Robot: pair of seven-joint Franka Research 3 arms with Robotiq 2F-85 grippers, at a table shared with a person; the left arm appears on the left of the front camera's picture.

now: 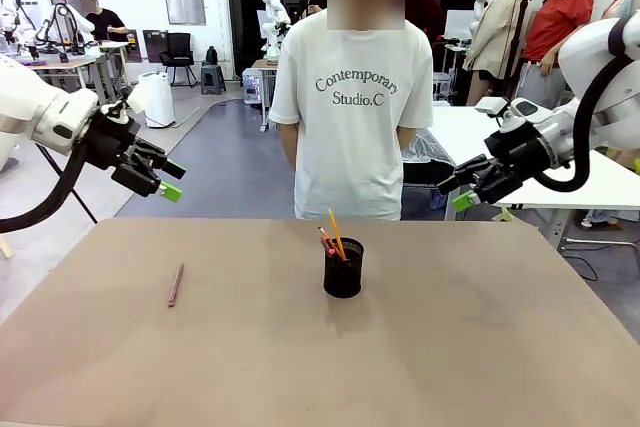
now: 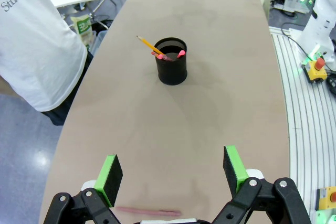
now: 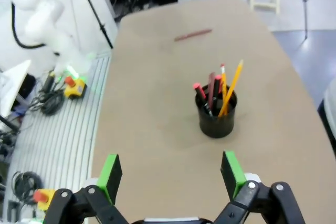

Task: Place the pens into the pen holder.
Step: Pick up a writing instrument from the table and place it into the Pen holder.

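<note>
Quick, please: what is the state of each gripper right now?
Left gripper: open, holding nothing.
Right gripper: open, holding nothing.

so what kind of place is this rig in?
Looks like a robotics lab, probably a shared hall: left gripper and right gripper flank a brown table, emergency-stop boxes sit on the ribbed metal surface beside it, white worktable and onlookers behind.
</note>
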